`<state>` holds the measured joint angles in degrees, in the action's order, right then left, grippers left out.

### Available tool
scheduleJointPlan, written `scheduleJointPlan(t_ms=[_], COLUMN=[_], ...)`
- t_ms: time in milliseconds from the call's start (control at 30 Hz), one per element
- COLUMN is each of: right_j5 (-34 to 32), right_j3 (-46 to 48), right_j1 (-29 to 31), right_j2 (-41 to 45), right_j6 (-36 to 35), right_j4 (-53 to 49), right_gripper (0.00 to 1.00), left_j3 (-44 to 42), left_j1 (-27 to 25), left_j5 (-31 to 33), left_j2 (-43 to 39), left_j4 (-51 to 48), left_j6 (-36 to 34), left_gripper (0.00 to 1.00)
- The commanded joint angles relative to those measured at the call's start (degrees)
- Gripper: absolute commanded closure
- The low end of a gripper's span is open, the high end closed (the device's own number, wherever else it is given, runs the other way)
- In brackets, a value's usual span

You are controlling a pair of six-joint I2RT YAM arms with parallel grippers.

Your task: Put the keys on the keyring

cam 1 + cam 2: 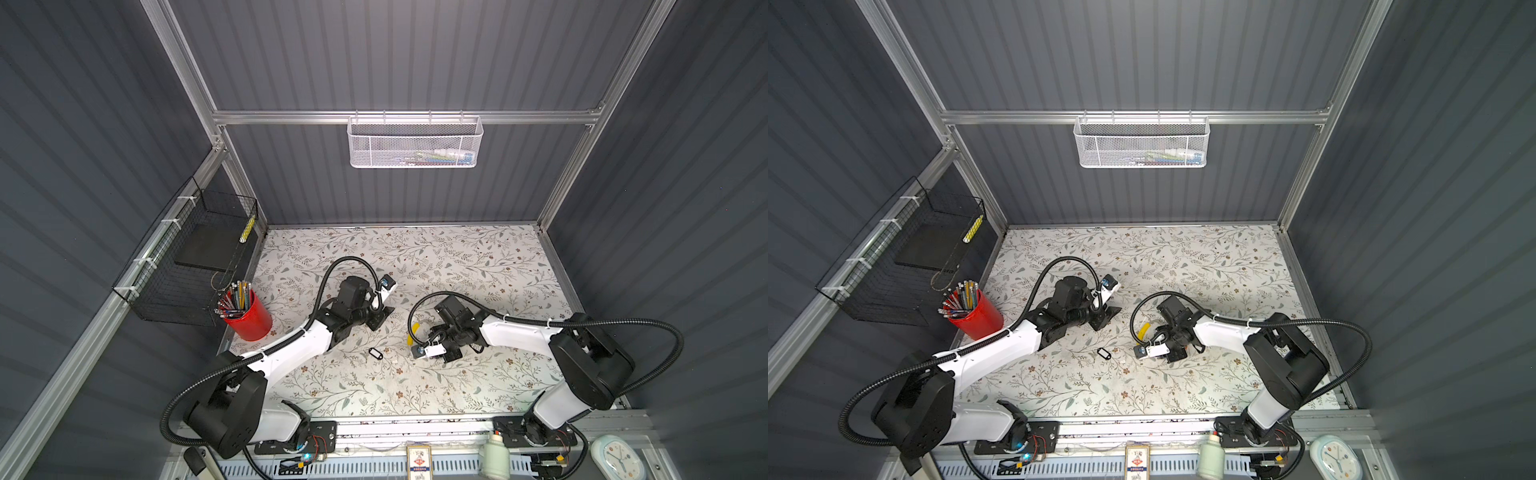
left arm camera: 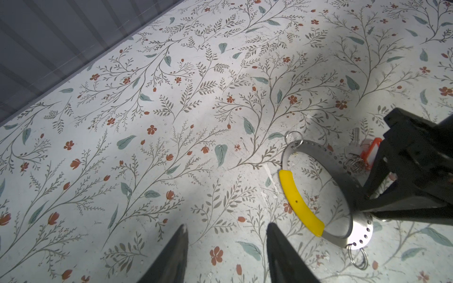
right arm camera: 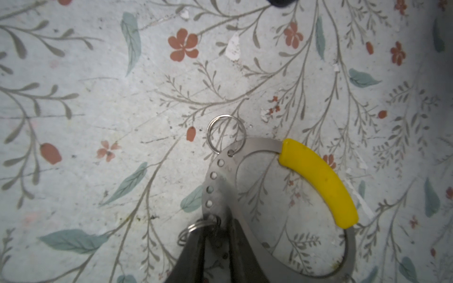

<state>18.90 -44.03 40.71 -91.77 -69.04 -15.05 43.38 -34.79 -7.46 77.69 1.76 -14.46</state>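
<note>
Keyring (image 2: 299, 205): flat on the table (image 2: 171, 98).
Right claw (image 3: 215, 227): set close around its band, by a coiled little ring (image 3: 198, 227); whether it grips, cannot tell.
Left claw (image 2: 225, 257): open, empty.
Orange key (image 2: 369, 153): beside the band.
Black-tag key (image 1: 375, 353): loose between the arms.
Advice: pinch the band squarely and leave its holes uncovered.

keyring: flat grey perforated metal hoop (image 2: 311, 145) (image 3: 214, 182), yellow segment (image 2: 297, 203), on table right of centre | orange-red-tagged key (image 2: 367, 153) just beside hoop | black oval-tagged key, white insert (image 1: 375, 353) (image 1: 1103, 353), table centre, apart from hoop, toward front edge
</note>
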Motion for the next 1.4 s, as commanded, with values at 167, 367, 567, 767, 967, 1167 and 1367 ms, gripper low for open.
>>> scheduleJointPlan(t_ms=[167, 367, 567, 767, 967, 1167, 1367], right_j5=[-0.33, -0.44, -1.56, -3.18, -0.37, 9.64, 8.18], right_j3=[2.08, 2.33, 0.96, -2.82, -4.14, -3.97, -5.72], right_j1=[0.34, 0.34, 0.34, -0.14, -1.92, -2.11, -1.75], right_j2=[0.91, 1.37, 1.09, -0.42, 3.72, 6.78, 3.17], right_j6=[2.64, 4.93, 9.7, 14.49, 18.44, 16.69, 15.13], right_j4=[2.66, 4.55, 6.09, 3.39, -3.12, -13.73, -17.15], right_gripper=[0.86, 0.93, 0.98, 0.77, 0.75, 0.75, 0.75], left_j3=[-0.75, -0.38, -0.09, 0.22, 0.55, 0.65, 0.71], left_j1=[0.33, 0.33, 0.33, 0.33, 0.33, 0.34, 0.33], left_j5=[0.35, 0.17, 0.08, -0.01, 0.32, -0.44, -0.7], left_j2=[-1.4, -1.49, -1.67, -1.58, -2.19, -1.33, -0.96], left_j4=[0.13, 0.0, -0.26, -1.03, -1.58, -0.83, -0.12], left_j6=[-0.48, -0.22, -0.07, -0.48, -0.86, -0.51, -0.2], left_gripper=[0.48, 0.48, 0.48, 0.48, 0.48, 0.48, 0.48])
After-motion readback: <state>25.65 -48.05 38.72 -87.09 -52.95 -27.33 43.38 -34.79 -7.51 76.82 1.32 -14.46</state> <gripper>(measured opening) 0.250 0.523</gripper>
